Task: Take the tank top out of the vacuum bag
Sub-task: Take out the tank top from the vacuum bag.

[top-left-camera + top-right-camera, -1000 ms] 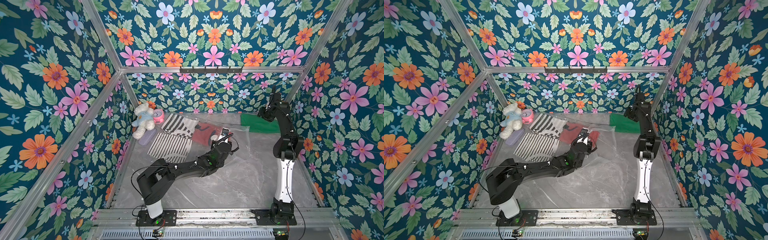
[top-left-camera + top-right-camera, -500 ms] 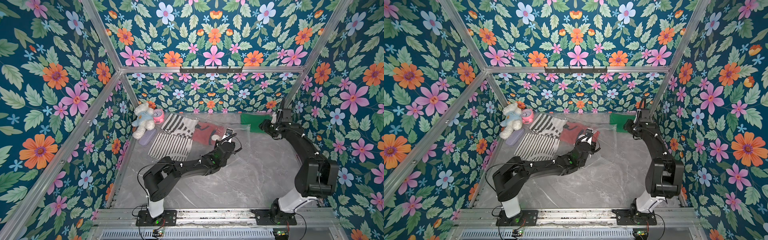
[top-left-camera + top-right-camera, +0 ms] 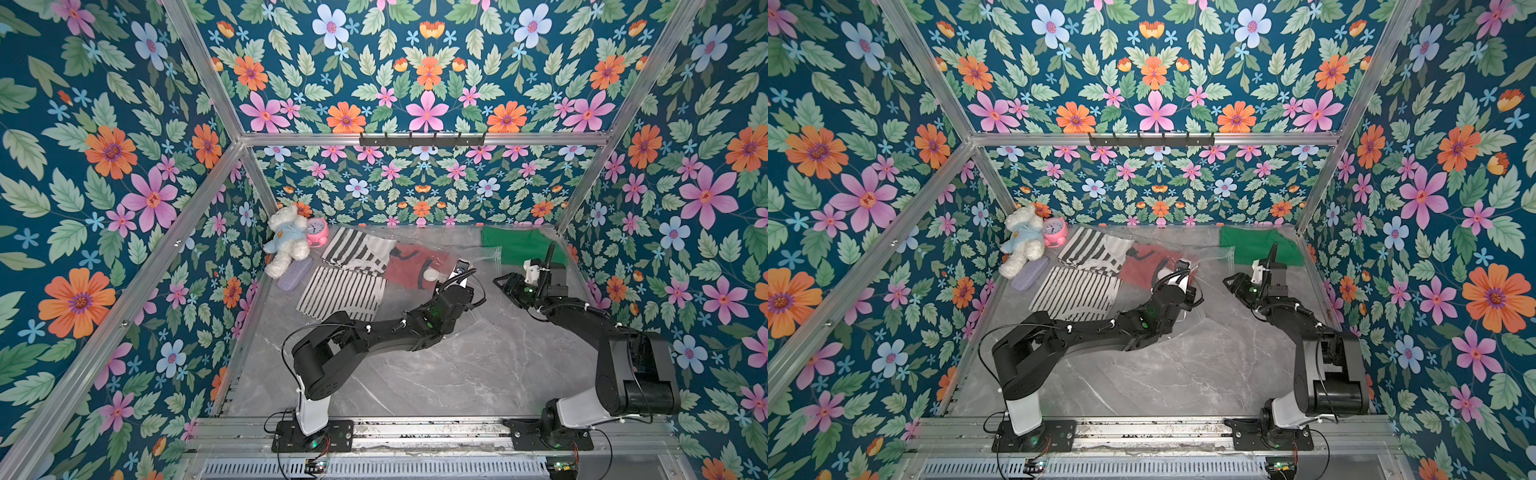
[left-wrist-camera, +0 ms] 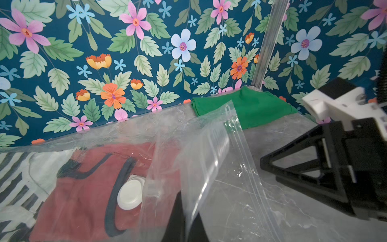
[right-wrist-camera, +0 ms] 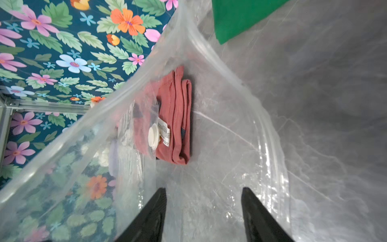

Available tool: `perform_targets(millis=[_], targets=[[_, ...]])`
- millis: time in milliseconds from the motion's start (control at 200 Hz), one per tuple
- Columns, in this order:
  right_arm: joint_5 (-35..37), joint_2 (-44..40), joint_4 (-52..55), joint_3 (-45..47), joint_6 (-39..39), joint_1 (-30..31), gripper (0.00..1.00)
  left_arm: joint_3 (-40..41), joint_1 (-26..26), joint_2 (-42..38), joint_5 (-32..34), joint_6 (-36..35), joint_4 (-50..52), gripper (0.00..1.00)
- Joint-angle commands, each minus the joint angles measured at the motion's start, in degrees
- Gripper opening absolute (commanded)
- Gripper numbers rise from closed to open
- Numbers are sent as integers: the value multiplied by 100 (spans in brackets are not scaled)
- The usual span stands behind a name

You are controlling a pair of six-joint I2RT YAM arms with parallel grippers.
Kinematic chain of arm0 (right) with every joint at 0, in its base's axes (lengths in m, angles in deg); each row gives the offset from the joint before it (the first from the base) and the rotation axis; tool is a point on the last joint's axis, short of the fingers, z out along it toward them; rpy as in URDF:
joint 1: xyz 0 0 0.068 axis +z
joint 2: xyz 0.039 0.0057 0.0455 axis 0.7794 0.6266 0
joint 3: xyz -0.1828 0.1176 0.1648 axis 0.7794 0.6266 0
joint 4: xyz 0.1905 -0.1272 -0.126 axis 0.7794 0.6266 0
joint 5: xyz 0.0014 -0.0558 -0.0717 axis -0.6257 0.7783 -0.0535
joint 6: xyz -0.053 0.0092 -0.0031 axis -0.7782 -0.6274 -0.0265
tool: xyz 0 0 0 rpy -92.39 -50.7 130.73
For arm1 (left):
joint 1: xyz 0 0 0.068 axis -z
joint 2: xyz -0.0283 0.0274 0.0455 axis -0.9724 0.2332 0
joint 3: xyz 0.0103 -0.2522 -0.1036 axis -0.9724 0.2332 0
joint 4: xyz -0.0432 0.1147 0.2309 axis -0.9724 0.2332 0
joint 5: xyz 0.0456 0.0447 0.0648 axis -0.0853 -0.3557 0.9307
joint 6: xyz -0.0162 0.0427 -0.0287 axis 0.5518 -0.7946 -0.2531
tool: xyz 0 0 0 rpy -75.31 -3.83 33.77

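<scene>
The vacuum bag lies at the back middle of the table, clear and crinkly. A folded red tank top lies inside it, beside the white valve cap. My left gripper is shut on the bag's upper sheet and holds it raised, so the mouth with its zip strip gapes. My right gripper stands open at that mouth, pointing at the tank top, with nothing between its fingers.
A green cloth lies at the back right, just behind the right gripper. Two striped cloths, a teddy bear, a pink alarm clock and a lilac case sit at the back left. Flowered walls close in three sides.
The right arm has moved from over the green cloth toward the front and left, bringing its open gripper to the bag's mouth. The left gripper kept its hold on the bag and shifted slightly.
</scene>
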Motion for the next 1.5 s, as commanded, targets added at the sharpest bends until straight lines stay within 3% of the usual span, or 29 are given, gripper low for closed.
perform_targets(millis=[0, 270, 730, 1495], targets=[[-339, 267, -949, 5, 166, 130, 59, -21, -21, 17, -189, 82, -213, 0], [-453, 1423, -1495, -420, 489, 562, 58, 65, -13, 28, -279, 109, -398, 0], [-373, 2682, -1657, -1243, 814, 984, 57, 133, -17, -1, -280, 73, -551, 0], [-284, 3445, -1849, -1815, 1290, 1314, 54, 163, -14, -34, -345, 61, -649, 0]])
